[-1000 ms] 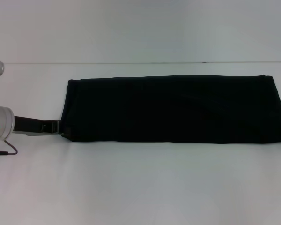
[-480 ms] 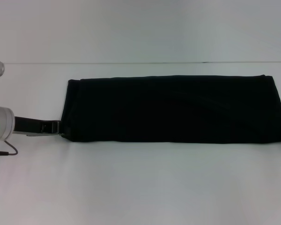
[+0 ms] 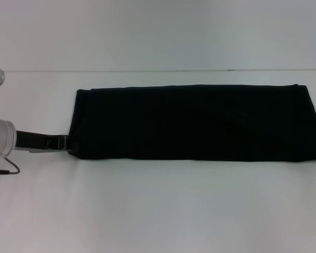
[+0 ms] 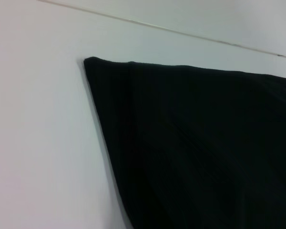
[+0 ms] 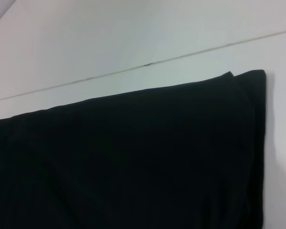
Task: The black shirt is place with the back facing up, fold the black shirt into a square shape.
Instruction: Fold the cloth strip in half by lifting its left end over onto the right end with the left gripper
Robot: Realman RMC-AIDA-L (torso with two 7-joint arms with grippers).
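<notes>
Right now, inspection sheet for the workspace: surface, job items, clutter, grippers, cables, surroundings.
Surface: white table, flat.
Job's things: black shirt lies folded into a long horizontal band, not yet square; its right end runs to the head view's edge. No lettering visible.
Clutter: nothing seen.
Grippers: left gripper low on the table at the shirt's near left corner; fingers hidden against the fabric. Right gripper not in view.
Cables: thin dark cable by the left arm.
Surroundings: plain white wall behind the table.
</notes>
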